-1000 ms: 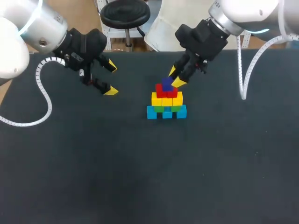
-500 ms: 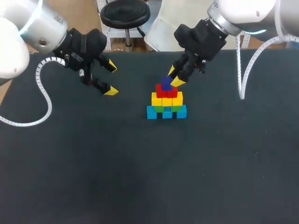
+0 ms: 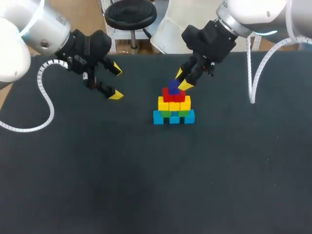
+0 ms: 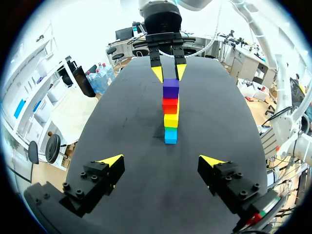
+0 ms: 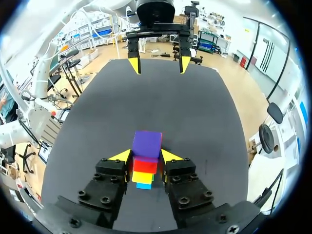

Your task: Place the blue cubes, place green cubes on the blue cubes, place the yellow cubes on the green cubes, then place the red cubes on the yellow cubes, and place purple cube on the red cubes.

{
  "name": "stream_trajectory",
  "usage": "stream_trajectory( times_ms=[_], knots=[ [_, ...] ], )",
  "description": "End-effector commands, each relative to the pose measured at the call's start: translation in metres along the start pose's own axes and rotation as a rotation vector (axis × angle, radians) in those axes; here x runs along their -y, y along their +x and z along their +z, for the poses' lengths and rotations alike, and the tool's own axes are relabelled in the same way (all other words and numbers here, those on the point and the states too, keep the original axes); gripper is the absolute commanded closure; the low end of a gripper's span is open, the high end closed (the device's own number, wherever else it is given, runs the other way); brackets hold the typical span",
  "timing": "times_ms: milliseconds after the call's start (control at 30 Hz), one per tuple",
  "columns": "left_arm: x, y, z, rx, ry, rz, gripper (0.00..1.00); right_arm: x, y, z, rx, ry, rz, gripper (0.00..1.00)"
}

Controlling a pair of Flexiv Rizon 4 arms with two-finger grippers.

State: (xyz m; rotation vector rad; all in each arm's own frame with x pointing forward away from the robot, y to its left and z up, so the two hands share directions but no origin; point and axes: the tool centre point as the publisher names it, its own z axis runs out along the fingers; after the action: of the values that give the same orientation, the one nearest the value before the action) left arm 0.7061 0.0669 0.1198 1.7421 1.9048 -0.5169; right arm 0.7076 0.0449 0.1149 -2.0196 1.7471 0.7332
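Note:
A cube pyramid stands mid-table: a blue row point(image 3: 174, 117) at the base, then green point(image 3: 174, 113), yellow point(image 3: 174, 104) and red point(image 3: 173, 95) cubes, with a purple cube point(image 3: 174, 88) on top. My right gripper point(image 3: 182, 80) holds the purple cube point(image 5: 147, 144). Its fingers stand narrowly open, a tip on either side of the cube's top and gripping it. My left gripper point(image 3: 116, 83) hangs wide open and empty above the table, left of the stack. From the left wrist, the stack point(image 4: 170, 117) stands ahead with the right gripper point(image 4: 168, 74) over it.
The black table point(image 3: 146, 185) stretches bare in front of the stack and to both sides. From the right wrist, the left gripper point(image 5: 159, 65) shows far beyond the stack.
My right gripper has barely moved and is still at the purple cube, which stays on the stack. The left arm has not moved.

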Motion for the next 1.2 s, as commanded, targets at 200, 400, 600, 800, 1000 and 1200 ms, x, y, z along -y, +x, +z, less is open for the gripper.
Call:
stream_trajectory(
  times_ms=[200, 400, 600, 800, 1000, 1200],
  knots=[
    [0.000, 0.001, 0.000, 0.003, -0.001, 0.003, 0.00, 0.002, 0.001, 0.001, 0.000, -0.006, 0.001, 0.75],
    [0.000, 0.001, 0.000, 0.003, -0.001, 0.003, 0.00, 0.002, 0.000, 0.001, 0.000, -0.007, 0.001, 0.53],
    [0.000, 0.001, 0.000, 0.003, -0.001, 0.003, 0.00, 0.001, -0.001, -0.001, -0.003, -0.001, 0.005, 0.00],
    [0.000, 0.001, 0.000, 0.003, -0.001, 0.003, 0.00, 0.001, 0.006, -0.019, 0.028, 0.044, 0.044, 0.00],
    [0.000, 0.001, 0.000, 0.003, -0.001, 0.003, 0.00, 0.007, 0.028, -0.052, 0.081, 0.133, 0.098, 0.00],
    [0.000, 0.001, 0.000, 0.003, -0.001, 0.003, 0.00, 0.009, 0.054, -0.076, 0.183, 0.213, 0.158, 0.00]
  ],
)
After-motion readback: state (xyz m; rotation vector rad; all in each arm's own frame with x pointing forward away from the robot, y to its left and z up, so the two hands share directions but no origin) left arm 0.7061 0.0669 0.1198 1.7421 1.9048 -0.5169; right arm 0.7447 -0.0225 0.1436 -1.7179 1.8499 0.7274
